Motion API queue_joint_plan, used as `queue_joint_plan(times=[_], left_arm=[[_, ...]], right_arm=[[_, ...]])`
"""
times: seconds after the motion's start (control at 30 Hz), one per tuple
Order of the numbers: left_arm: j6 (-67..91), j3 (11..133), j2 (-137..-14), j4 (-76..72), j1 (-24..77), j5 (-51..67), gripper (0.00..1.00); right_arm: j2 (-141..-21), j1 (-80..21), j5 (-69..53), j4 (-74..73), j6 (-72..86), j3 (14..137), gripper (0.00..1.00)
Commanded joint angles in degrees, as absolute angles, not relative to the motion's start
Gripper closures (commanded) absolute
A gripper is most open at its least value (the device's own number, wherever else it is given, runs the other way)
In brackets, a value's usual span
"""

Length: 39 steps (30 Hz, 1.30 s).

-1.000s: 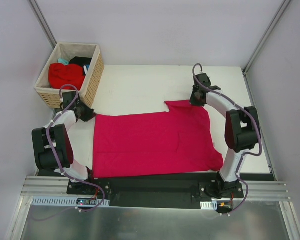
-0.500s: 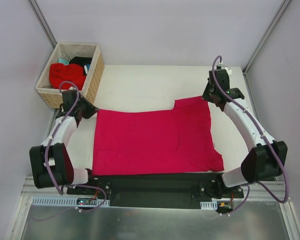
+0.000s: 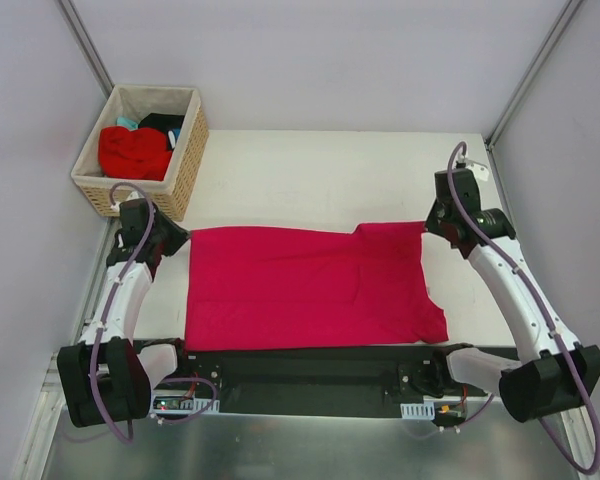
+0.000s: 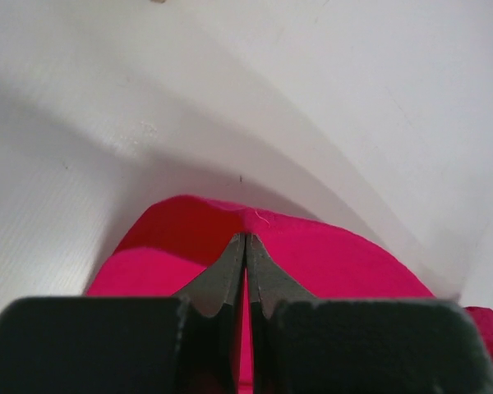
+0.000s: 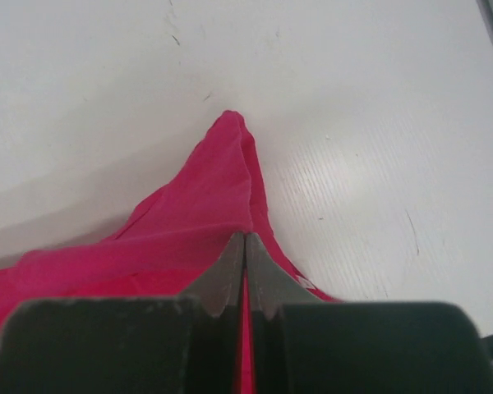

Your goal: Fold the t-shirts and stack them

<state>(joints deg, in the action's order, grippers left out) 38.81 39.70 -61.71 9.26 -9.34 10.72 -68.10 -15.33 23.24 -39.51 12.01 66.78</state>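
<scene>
White table (image 3: 300, 170), bare across the far half toward 12 o'clock. Spread on its near half, one large crimson-pink t-shirt (image 3: 300, 285): lies mostly flat, runs from 9 to 3 o'clock, reaches the near edge at 6 o'clock. Shows a straight far edge on the left part, a small step up toward the right, a faint crease near the middle, a sleeve flaring at 4 o'clock. Leaves narrow open strips of table at both sides.

Wicker basket (image 3: 185, 165) at 10 o'clock, near the cloth's far left corner but apart from it. Holds a bunched red t-shirt (image 3: 132, 150), with a black t-shirt (image 3: 163, 122) and a teal t-shirt (image 3: 126, 122) behind.

Left gripper (image 3: 183, 236) at 9 o'clock, clamped tight on the far left corner. Right gripper (image 3: 427, 225) at 2 o'clock, pinching the far right corner, cloth peaked there.
</scene>
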Motion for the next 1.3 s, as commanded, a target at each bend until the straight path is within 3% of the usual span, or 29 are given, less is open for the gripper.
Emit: queue_joint_plan(times=[0.0, 0.43, 1.27], left_arm=[[39.4, 37.6, -59.9, 11.8, -9.1, 10.5, 1.00], [37.7, 35.8, -50.9, 18.7, -9.2, 4.2, 1.00], [40.9, 32.8, -51.9, 22.7, -9.2, 0.3, 1.00]], right_arm=[[-62.2, -15.0, 27.2, -44.4, 13.1, 64.3, 0.99], [-54.1, -15.0, 26.3, -49.0, 13.4, 58.7, 0.99], [-44.5, -24.7, 28.7, -58.4, 20.9, 52.5, 0.99]])
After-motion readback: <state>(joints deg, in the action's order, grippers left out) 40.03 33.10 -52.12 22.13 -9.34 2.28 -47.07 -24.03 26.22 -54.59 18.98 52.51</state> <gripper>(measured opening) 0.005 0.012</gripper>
